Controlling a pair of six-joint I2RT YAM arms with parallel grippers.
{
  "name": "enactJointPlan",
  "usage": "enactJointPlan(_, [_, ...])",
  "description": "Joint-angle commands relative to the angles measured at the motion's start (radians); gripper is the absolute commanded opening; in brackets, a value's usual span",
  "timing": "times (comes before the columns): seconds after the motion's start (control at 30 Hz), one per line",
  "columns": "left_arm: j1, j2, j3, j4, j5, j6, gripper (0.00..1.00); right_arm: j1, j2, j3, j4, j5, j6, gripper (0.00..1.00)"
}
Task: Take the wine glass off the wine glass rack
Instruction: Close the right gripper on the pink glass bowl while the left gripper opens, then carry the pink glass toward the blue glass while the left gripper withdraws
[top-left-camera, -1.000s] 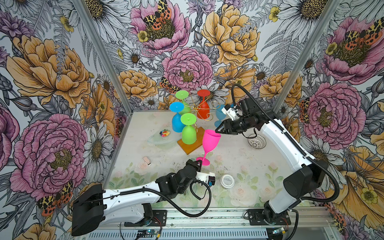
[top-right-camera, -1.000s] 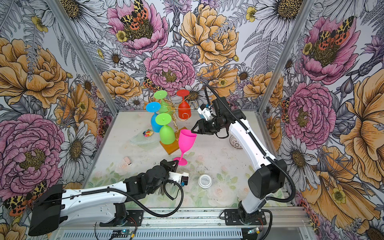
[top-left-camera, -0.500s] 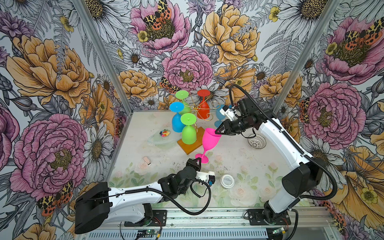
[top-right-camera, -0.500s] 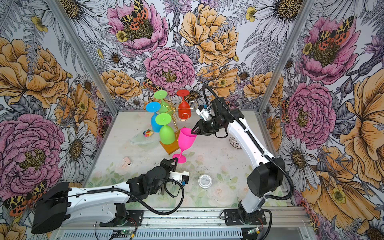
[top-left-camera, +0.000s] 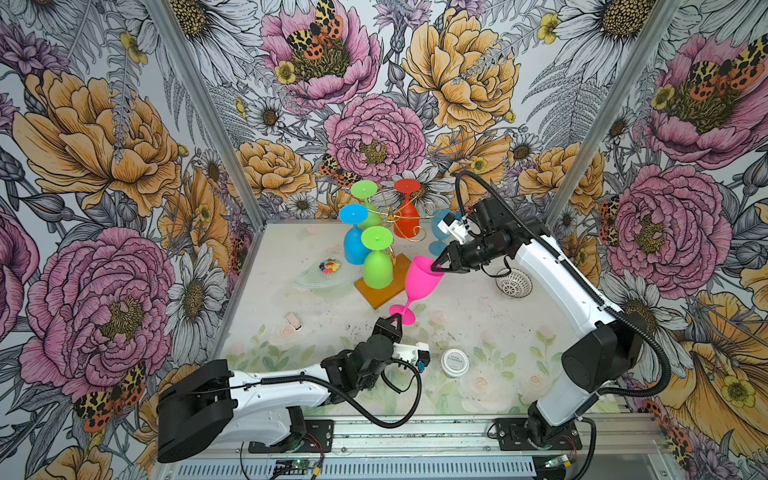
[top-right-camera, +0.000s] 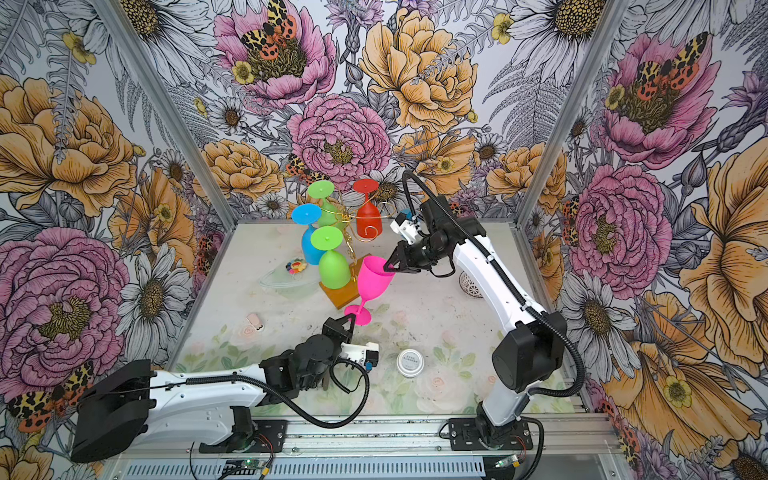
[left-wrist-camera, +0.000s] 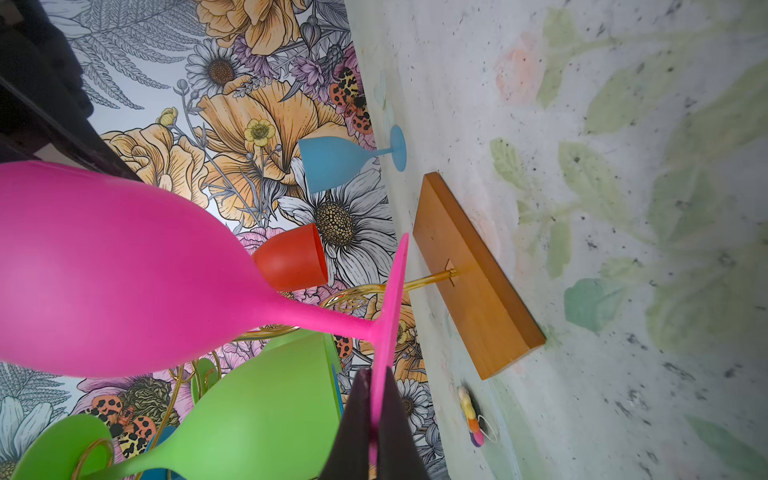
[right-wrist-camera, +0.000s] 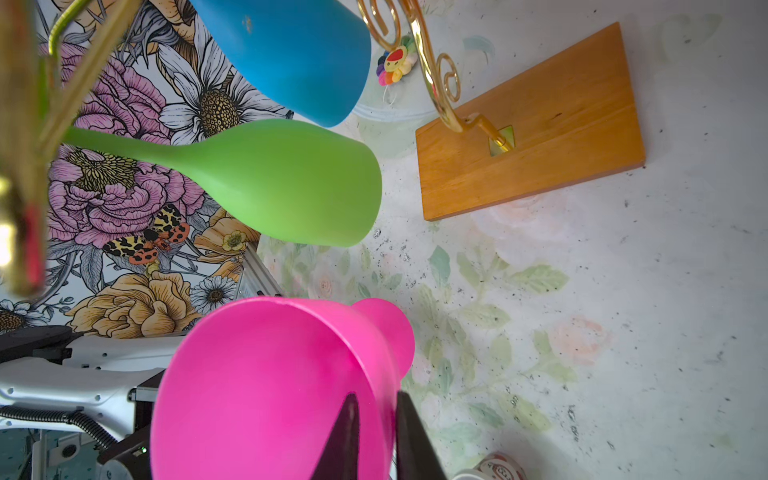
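Pink wine glass: the pink wine glass (top-left-camera: 422, 278) (top-right-camera: 374, 278) is off the rack, tilted, with its bowl up and its foot down, held between the two arms.
Where it sits: just beside the front corner of the rack's wooden base, over the table (top-left-camera: 478, 324). From the left wrist view its foot looks clear of the surface.
Left pincer: the left pincer (top-left-camera: 395, 320) (top-right-camera: 348, 319) (left-wrist-camera: 374, 436) is pressed together on the edge of the glass's round foot. The thin pink disc runs straight down between its two dark fingers (left-wrist-camera: 353, 428).
Right pincer: the right pincer (top-left-camera: 439, 266) (top-right-camera: 390, 268) (right-wrist-camera: 376, 436) is at the lip of the bowl. One finger is inside the cup and the other outside, drawn in narrow with only the pink wall between them.
Right pincer's bite: I cannot tell whether those fingers (right-wrist-camera: 345, 432) actually press the wall or just flank it.
Wine glass rack: the wine glass rack (top-left-camera: 384, 291) (top-right-camera: 343, 295) (left-wrist-camera: 478, 282) (right-wrist-camera: 540, 124) stands toward the back of the table, gold scrolls over an orange-brown board.
On the rack: a front green glass (top-left-camera: 377, 262), a blue glass (top-left-camera: 353, 245), a red glass (top-left-camera: 407, 220) and a rear green glass (top-left-camera: 365, 208) all hang upside down.
Behind the right arm: a second blue glass (left-wrist-camera: 336, 162) stands upright on the table, near the back wall.
Elsewhere: a white strainer (top-left-camera: 514, 283) lies by the right arm. A white round tin (top-left-camera: 455, 362) is near the left arm's wrist. A clear dish (top-left-camera: 316, 279) is left of the rack.
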Motion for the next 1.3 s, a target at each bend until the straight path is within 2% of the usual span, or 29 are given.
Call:
enactJointPlan(0.0, [0.003,0.004,-0.016,0.063,-0.034,0.019,0.0,0.008,0.009,0.019,-0.011,-0.008,-0.026,0.12])
enactJointPlan(0.33, [0.003,-0.004,-0.027,0.078,-0.025,0.008,0.01,0.007,0.005,0.02,-0.013,0.01,-0.029,0.0])
enactJointPlan(0.47, [0.003,-0.008,-0.031,0.073,-0.012,-0.028,0.14,0.006,0.003,0.022,-0.013,0.018,-0.037,0.0])
enactJointPlan(0.7, [-0.016,-0.008,-0.04,0.049,0.019,-0.082,0.3,-0.012,-0.021,0.039,-0.012,0.083,-0.044,0.0])
enactJointPlan(0.93, [-0.022,-0.06,-0.037,-0.059,0.083,-0.176,0.47,-0.04,-0.055,0.042,-0.012,0.137,-0.055,0.0])
enactJointPlan(1.27, [-0.024,-0.152,0.023,-0.173,0.173,-0.408,0.69,-0.051,-0.071,0.039,-0.008,0.304,-0.068,0.0])
